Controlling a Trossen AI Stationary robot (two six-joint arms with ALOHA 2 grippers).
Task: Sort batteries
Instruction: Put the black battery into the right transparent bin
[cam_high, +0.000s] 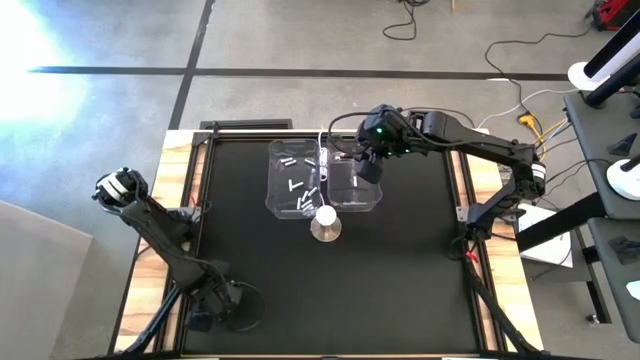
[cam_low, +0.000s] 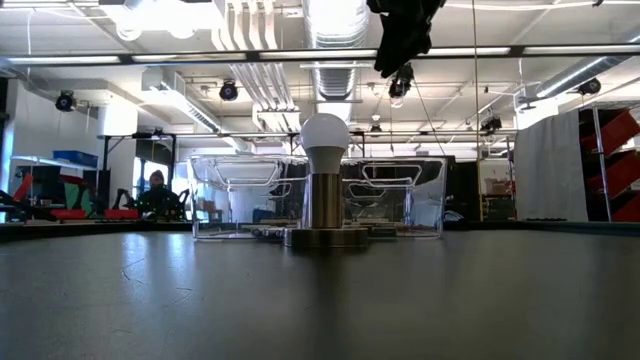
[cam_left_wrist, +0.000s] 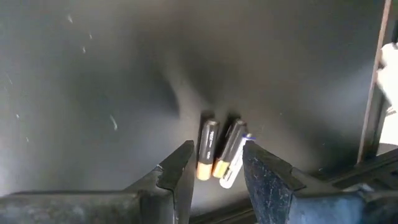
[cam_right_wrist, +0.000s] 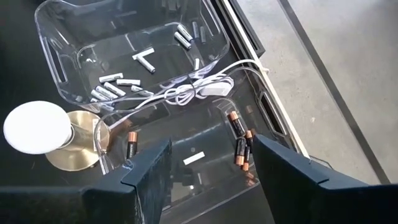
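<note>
Right gripper (cam_high: 368, 168): poised over the right-hand clear bin (cam_high: 372, 203), centre of the high view; fingers spread wide, nothing between them. Right wrist view: dark batteries with copper ends (cam_right_wrist: 241, 144) on this bin's floor, lower right of frame; silvery batteries (cam_right_wrist: 115, 83) heaped in the neighbouring left-hand bin (cam_right_wrist: 55, 62), upper left of frame. White cable (cam_right_wrist: 186, 92) draped across both rims; lamp with round white bulb and brass base (cam_right_wrist: 36, 127) just beside the bins, at left. Left gripper (cam_left_wrist: 216, 174): lower left of the high view; fingers parted around two dark cells (cam_left_wrist: 217, 149) and a white one lying on the black mat, not closed on them. Step in hand, as judged: pick-up of the batteries on the mat with the left gripper, for sorting into the bins. Advised: straight descent, fingers astride the cell's short axis. Low view: bulb and bin fronts only, no batteries discernible. High view: both arms placed, cell colours in the right bin illegible.
</note>
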